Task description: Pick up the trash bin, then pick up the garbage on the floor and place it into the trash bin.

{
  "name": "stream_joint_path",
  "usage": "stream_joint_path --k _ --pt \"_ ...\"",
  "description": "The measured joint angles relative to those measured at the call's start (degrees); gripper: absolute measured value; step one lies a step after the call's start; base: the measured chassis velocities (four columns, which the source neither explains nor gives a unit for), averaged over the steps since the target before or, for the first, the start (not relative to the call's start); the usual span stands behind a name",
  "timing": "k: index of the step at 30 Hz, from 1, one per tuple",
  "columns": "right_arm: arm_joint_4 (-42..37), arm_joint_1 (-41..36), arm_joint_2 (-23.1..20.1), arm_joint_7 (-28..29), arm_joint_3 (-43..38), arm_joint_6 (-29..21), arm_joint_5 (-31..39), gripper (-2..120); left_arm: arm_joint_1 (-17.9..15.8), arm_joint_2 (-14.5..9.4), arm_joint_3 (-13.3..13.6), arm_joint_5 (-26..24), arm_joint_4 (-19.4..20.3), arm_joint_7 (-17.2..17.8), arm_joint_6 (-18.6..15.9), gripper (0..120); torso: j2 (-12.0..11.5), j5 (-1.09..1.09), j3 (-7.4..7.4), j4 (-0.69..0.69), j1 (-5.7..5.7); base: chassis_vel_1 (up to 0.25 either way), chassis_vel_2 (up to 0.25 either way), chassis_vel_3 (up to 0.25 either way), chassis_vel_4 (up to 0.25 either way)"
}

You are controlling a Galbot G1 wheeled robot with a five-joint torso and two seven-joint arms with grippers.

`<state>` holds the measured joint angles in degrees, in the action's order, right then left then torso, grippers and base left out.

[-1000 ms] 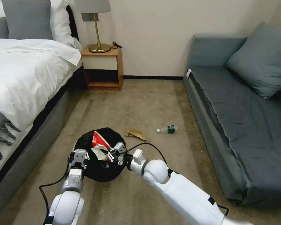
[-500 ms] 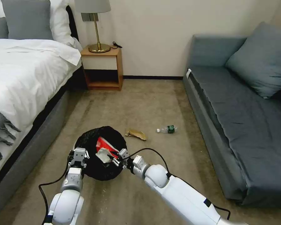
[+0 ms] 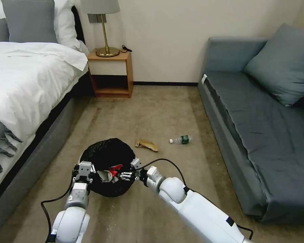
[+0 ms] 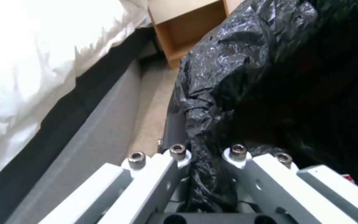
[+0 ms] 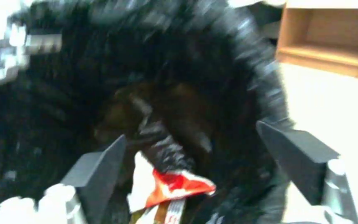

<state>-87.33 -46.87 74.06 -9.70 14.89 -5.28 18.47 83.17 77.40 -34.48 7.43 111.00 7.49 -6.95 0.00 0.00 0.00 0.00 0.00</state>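
Observation:
The trash bin (image 3: 104, 157), lined with a crinkled black bag, hangs low over the carpet. My left gripper (image 3: 84, 167) is shut on its near-left rim, and in the left wrist view the left gripper (image 4: 207, 152) pinches a fold of the liner (image 4: 237, 71). My right gripper (image 3: 127, 175) hovers open at the bin's near-right rim. A red-and-white packet (image 3: 113, 170) lies inside the bin, and the right wrist view shows that packet (image 5: 171, 186) loose between the wide-apart fingers (image 5: 104, 161). Other garbage lies on the floor: a crumpled brown paper bag (image 3: 147, 145) and a small clear bottle (image 3: 181, 139).
A bed (image 3: 20, 87) runs along the left. A wooden nightstand (image 3: 111, 74) with a lamp stands at the back wall. A grey sofa (image 3: 260, 121) lines the right. Open carpet lies between them around the paper bag and bottle.
The red-and-white packet has dropped from above the rim down into the bin. My right gripper has let go of it and drawn back toward the near-right rim. The left gripper keeps its hold.

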Motion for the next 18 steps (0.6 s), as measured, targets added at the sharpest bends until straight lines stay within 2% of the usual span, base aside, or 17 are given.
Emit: stream_joint_path --k 3,8,15,18 --pt "-2.1 -1.1 -0.5 0.9 -2.7 0.2 3.0 99 -0.3 -0.5 -1.1 -1.0 -0.4 -0.1 0.0 2 0.0 0.00 0.00 0.00 0.00 0.000 0.000 0.000 0.000" --pt "-2.8 -2.5 -1.9 2.7 -7.7 -0.6 4.2 100 -0.8 -1.3 -2.5 -1.9 -1.0 -0.1 0.1 2 0.0 0.00 0.00 0.00 0.00 0.000 0.000 0.000 0.000" --pt "0.9 -3.4 -3.0 4.8 -12.3 -1.7 4.2 100 -1.1 -1.7 -3.2 -2.4 -1.5 0.0 0.3 2 0.0 0.00 0.00 -0.01 0.00 0.000 0.000 0.000 0.000" --pt "5.9 -3.4 -3.1 6.7 -15.9 -2.5 2.7 100 -1.3 -2.1 -3.7 -2.8 -2.0 0.0 0.7 2 0.0 0.00 0.00 0.00 0.00 0.000 0.000 0.000 0.000"
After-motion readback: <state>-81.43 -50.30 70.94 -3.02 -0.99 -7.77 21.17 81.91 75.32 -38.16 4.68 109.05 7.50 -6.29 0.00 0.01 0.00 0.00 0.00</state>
